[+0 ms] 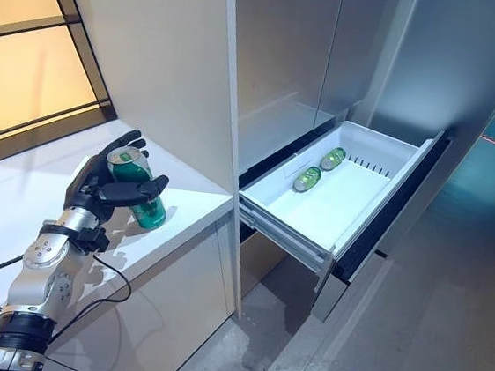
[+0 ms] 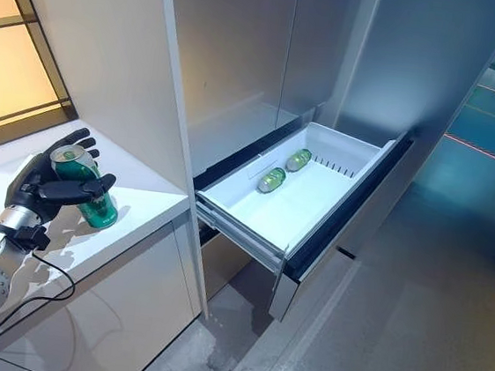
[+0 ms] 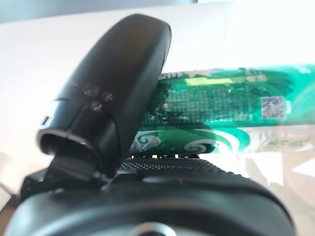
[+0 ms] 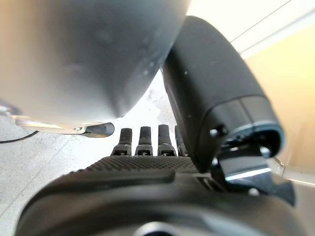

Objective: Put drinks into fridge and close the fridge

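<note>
The fridge (image 1: 331, 61) stands tall and grey to the right of the left robot hand (image 1: 110, 190), beyond a white cabinet panel (image 1: 167, 62) that rises between them. Low on it the white fridge drawer (image 1: 339, 200) is pulled fully out and lies well apart from that robot hand, to its right and lower than the desk (image 1: 14, 214) above which the hand works. Two green cans lie on their sides in the drawer near its rear left wall, the nearer can (image 1: 306, 179) and the farther can (image 1: 333, 159) almost end to end; the rest of the tray is bare white. The left robot hand has its fingers still spread behind a third green drink can (image 1: 138, 188) and its thumb in front, not yet closed on the can, which is at the desk's front corner, rim up and tilted, its long axis leaning so that the base points toward the drawer; whether the base touches the desk I cannot tell. The right robot hand (image 4: 147, 142) hangs low over the floor with fingers straight and holding nothing, and only its fingertips show at the bottom of the head views. The left arm is the one that must carry the can rightward past the panel's edge and down into the open tray, so that panel looks like the thing to clear.
</note>
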{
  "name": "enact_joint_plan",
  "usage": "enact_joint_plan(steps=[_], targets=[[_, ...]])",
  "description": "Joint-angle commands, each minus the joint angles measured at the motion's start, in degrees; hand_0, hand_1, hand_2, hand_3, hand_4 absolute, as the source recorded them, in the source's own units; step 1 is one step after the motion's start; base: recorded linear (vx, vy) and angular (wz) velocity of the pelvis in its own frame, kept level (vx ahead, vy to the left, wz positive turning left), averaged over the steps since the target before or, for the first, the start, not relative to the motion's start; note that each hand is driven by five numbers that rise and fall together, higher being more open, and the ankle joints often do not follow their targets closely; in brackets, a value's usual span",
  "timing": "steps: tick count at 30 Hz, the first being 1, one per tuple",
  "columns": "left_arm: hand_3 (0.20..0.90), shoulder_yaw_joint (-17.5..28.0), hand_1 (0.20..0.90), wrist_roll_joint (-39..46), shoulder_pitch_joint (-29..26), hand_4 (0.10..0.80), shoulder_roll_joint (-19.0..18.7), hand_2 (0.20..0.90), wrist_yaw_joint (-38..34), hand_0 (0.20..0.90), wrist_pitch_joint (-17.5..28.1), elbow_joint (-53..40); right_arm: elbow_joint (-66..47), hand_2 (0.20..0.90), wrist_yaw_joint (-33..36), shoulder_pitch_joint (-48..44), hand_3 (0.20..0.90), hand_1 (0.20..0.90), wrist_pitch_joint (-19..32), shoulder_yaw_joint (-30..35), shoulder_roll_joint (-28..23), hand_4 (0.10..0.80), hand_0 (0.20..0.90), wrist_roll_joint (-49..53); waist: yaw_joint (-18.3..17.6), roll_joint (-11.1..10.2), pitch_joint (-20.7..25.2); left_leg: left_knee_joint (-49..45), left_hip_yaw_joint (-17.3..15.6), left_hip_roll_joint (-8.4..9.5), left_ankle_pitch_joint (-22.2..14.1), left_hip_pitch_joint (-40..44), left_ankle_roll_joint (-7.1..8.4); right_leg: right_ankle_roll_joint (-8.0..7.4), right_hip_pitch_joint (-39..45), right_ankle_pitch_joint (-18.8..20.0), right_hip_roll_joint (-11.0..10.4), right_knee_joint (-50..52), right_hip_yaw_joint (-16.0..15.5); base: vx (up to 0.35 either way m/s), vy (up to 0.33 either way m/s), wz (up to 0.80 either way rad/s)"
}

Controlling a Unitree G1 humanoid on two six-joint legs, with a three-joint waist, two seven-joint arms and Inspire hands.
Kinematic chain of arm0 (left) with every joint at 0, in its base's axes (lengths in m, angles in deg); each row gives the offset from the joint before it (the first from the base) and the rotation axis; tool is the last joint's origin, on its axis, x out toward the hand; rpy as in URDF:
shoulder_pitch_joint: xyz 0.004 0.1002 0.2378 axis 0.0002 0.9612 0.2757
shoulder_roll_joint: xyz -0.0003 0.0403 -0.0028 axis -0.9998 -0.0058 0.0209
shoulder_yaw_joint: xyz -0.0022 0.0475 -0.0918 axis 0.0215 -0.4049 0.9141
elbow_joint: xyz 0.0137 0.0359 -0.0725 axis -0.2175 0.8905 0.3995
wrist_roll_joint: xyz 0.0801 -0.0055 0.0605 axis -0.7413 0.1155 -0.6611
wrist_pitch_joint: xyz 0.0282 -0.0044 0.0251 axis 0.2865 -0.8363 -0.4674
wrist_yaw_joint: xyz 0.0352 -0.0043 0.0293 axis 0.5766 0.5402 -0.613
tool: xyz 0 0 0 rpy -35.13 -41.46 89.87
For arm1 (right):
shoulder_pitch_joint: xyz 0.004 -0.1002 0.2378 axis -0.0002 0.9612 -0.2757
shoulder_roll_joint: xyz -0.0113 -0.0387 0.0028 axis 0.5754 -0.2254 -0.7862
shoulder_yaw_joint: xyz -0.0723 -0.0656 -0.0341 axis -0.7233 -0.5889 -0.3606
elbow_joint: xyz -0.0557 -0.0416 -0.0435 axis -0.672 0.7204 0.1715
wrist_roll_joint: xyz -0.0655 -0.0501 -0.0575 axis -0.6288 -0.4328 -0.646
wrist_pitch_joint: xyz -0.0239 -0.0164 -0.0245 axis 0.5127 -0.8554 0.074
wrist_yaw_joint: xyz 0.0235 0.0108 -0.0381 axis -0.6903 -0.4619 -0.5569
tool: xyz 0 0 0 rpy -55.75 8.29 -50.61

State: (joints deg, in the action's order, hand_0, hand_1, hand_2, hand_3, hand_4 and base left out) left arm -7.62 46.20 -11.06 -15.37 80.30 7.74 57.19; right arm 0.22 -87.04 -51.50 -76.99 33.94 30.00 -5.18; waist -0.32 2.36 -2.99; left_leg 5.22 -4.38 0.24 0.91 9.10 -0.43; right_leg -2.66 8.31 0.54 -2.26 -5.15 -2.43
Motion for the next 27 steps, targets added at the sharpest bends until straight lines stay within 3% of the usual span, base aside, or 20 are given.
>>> enact_joint_plan(steps=[1,9,16,21,22,27], targets=[[0.200,2.06,0.300,5.14,-13.13,0.100,-4.23,0.300,1.74,0.300,5.97,0.45,0.76,0.900,0.00,-0.69,0.900,0.900,-0.03,-1.35,-1.91,0.800,0.900,-0.42,-1.42,1.06,0.72,-2.31,0.67,3.41,-6.70,1.35,-1.46,-1.74,-1.36,-6.20,2.30,6.16,-0.58,0.000,0.000,0.00],[0.200,1.71,0.300,10.74,-13.81,0.100,-3.08,0.300,5.05,0.300,6.87,-4.50,0.73,0.900,-0.56,-0.86,0.900,0.900,0.80,-1.35,-1.96,0.800,0.900,-0.16,-1.37,1.09,0.74,-2.02,0.80,3.39,-6.62,1.40,-1.38,-1.70,-1.32,-6.26,2.32,6.04,-0.61,0.000,0.000,0.00],[0.200,0.37,0.300,16.28,-15.39,0.100,-1.78,0.300,7.40,0.300,8.21,-12.59,-7.33,0.900,-0.69,-1.77,0.900,0.900,6.94,-3.67,-2.59,0.800,0.900,-1.57,-1.16,0.87,1.04,-1.70,1.13,3.26,-6.33,1.41,-1.23,-1.64,-1.23,-6.06,2.24,5.87,-0.94,0.000,0.000,0.00],[0.200,-1.48,0.300,15.06,-15.80,0.100,-1.07,0.300,7.11,0.300,11.16,-16.18,-21.72,0.900,-1.07,-1.61,0.900,0.900,7.56,-6.91,-3.22,0.800,0.900,-4.28,-1.38,0.50,0.99,-1.65,1.39,3.19,-6.08,1.31,-1.12,-1.68,-1.34,-5.98,2.05,5.97,-1.26,-0.028,-0.017,-0.01],[0.200,-2.34,0.300,14.09,-15.63,0.100,-0.86,0.300,7.71,0.300,12.22,-17.27,-29.61,0.900,-2.19,-1.09,0.900,0.900,4.74,-8.16,-3.27,0.800,0.900,-3.69,-1.58,0.30,0.92,-1.71,1.40,3.21,-6.04,1.25,-1.12,-1.67,-1.33,-5.98,1.99,5.93,-1.37,-0.046,-0.027,-0.01],[0.200,-6.15,0.300,12.48,-13.44,0.100,-0.68,0.300,11.61,0.300,15.53,-21.55,-49.61,0.900,-8.87,-0.20,0.900,0.900,2.11,-11.35,-3.93,0.800,0.900,1.55,-1.75,-0.25,0.84,-1.52,1.64,3.19,-5.52,1.13,-1.03,-1.62,-1.33,-5.75,1.97,5.77,-1.54,-0.046,-0.028,0.00]])
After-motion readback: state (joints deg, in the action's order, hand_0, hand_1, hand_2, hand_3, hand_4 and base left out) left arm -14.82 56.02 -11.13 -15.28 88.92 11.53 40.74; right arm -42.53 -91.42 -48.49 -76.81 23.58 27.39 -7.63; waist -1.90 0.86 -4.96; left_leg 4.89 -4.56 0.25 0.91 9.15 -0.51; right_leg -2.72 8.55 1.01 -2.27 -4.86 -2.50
